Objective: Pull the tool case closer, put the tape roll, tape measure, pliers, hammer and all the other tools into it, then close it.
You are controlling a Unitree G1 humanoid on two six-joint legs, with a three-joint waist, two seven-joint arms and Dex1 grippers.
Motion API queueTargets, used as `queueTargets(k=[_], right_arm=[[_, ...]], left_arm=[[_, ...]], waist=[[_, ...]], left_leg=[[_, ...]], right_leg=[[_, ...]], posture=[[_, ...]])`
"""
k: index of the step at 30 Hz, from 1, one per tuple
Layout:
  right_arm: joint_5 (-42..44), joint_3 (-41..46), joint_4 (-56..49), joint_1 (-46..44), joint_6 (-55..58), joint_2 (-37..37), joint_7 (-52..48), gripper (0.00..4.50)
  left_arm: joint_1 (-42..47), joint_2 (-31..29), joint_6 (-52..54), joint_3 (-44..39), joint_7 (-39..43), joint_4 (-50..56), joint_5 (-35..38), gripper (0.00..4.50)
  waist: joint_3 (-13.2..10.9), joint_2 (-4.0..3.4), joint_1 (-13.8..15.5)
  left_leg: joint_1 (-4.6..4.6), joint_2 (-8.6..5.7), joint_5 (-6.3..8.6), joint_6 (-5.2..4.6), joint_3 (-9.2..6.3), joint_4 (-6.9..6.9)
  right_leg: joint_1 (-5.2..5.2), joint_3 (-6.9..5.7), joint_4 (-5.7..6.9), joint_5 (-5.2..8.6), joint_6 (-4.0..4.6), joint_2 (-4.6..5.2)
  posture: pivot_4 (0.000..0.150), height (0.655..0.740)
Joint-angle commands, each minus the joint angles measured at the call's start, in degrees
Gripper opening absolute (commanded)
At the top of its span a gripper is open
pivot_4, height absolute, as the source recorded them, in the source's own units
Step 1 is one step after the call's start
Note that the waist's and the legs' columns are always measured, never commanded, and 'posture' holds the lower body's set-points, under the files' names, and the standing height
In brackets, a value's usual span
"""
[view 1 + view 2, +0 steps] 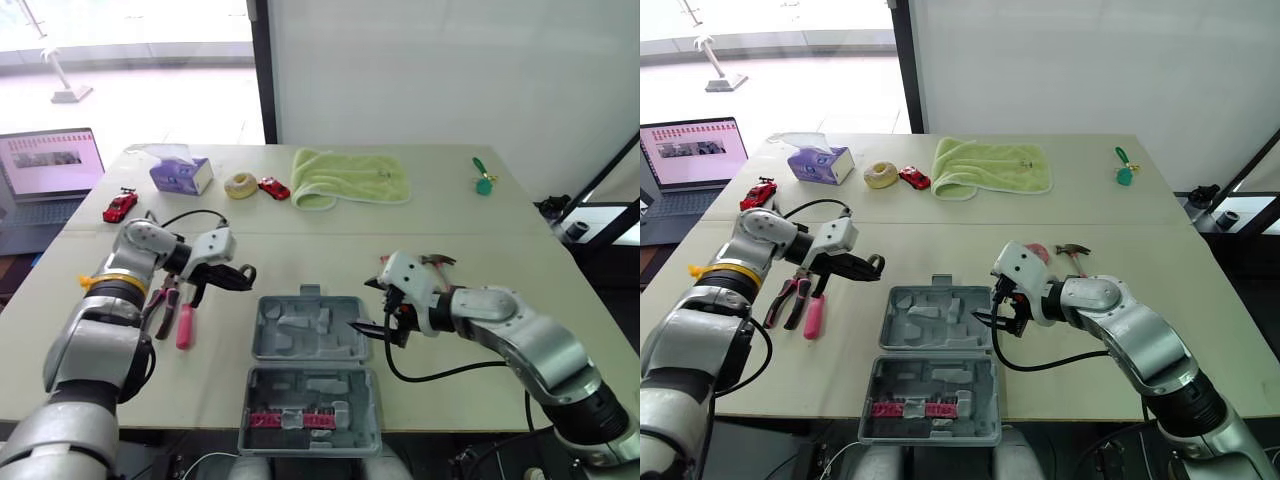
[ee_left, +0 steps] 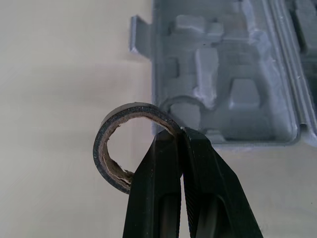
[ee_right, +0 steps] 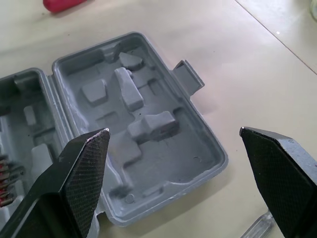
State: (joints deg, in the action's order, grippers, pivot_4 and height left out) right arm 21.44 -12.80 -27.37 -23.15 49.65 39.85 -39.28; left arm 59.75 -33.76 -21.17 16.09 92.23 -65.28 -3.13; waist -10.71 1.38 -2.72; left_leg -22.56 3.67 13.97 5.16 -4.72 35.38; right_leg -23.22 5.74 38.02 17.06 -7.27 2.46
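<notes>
Beside the tool case (image 1: 310, 330), left gripper (image 2: 181, 136) pinches tape roll (image 2: 130, 110).

No legible text, laptop screen (image 1: 52, 160) perhaps lettered

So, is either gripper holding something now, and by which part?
The left gripper holds the tape roll, jaws shut on one side of its band. The right gripper holds nothing; its jaws stand open near the tool case.
</notes>
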Motion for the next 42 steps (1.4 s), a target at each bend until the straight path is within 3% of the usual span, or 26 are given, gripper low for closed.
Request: queueTargets(k=[1, 13, 42], right_arm=[[-0.20, 0.55, -2.38, -0.30, -0.34, -0.69, 0.53, 4.50], [0.09, 1.22, -4.14, 1.45, 1.45, -2.05, 2.38, 4.50], [0.45, 2.39, -7.37, 2.70, 5.30, -2.84, 4.69, 4.50]], left_arm=[[1.50, 0.48, -0.10, 5.73, 0.27, 1.82, 2.01, 0.08], [3.17, 3.67, -0.96, 10.68, 0.27, -0.93, -1.94, 0.08], [2.94, 7.98, -0.17, 7.37, -0.31, -3.00, -8.94, 0.08]], waist=[[0.00, 0.00, -0.05], [-0.01, 0.01, 0.19], [-0.01, 0.01, 0.35]], left_leg=[[0.00, 0.00, 0.00, 0.00, -0.01, 0.00], [-0.02, -0.01, 0.00, 0.00, -0.02, 0.00], [-0.02, -0.03, 0.00, 0.00, -0.04, 0.01]], right_leg=[[0.00, 0.00, 0.00, 0.00, 0.00, -0.01], [0.00, 0.00, -0.01, 0.00, 0.00, -0.01], [0.02, 0.00, -0.01, 0.01, 0.00, 0.01]], posture=[[0.150, 0.7400], [0.150, 0.7400], [0.150, 0.7400]])
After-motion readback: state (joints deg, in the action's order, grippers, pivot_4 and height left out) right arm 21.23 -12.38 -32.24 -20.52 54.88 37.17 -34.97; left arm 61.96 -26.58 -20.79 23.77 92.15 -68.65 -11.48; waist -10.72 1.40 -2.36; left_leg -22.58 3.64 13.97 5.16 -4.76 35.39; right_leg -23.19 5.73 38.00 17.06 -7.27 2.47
